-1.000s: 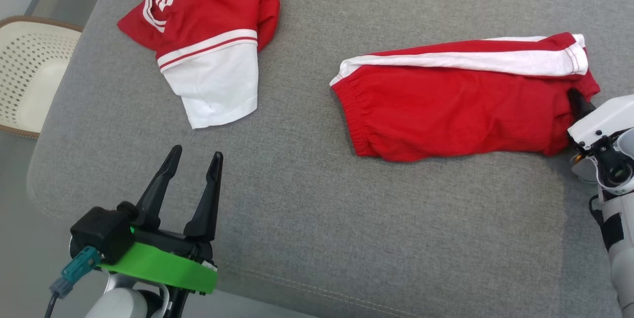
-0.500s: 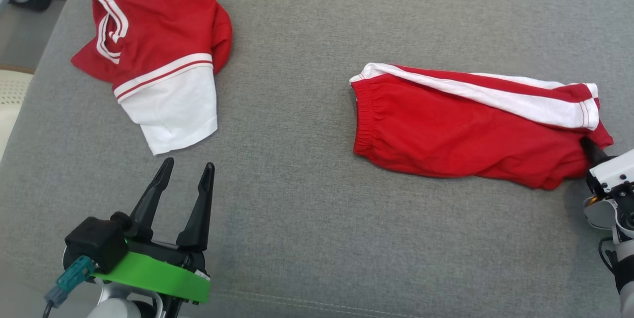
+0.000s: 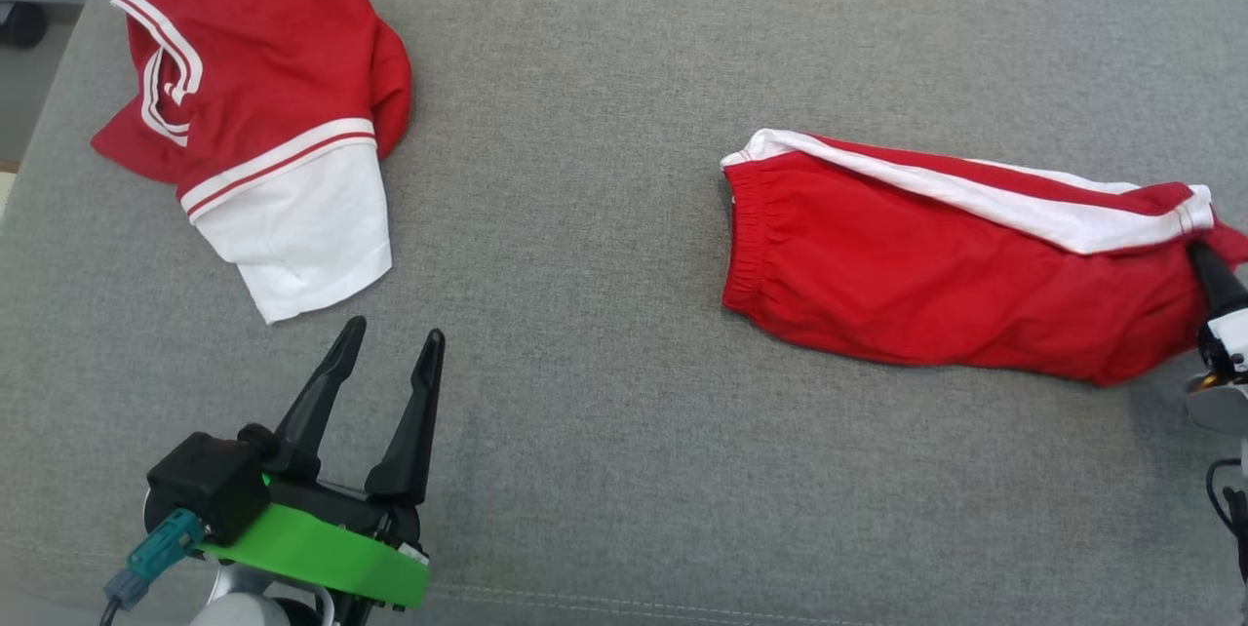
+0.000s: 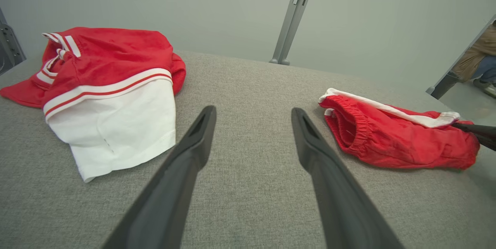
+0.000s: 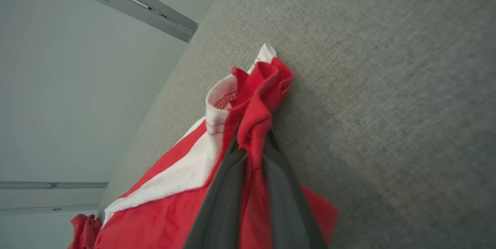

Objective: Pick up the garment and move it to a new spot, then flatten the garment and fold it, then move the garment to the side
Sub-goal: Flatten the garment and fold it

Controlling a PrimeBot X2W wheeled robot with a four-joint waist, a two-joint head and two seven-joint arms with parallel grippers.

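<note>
We log right claw (image 5: 252, 142) clamped on the hem of limp shorts (image 3: 936, 285), left claw (image 3: 395, 332) apart; the soft jersey (image 3: 263, 80) looks best pinched at its sleeve.

Beyond the black-fingered left claw (image 3: 395, 329), a red jersey (image 3: 273, 51) with white sleeve and red-white striped trim. In the right claw (image 5: 254, 138), red shorts (image 3: 955, 294) with a white side stripe.

Head looks down; wrist views, low, share the cushion (image 3: 604, 470).
</note>
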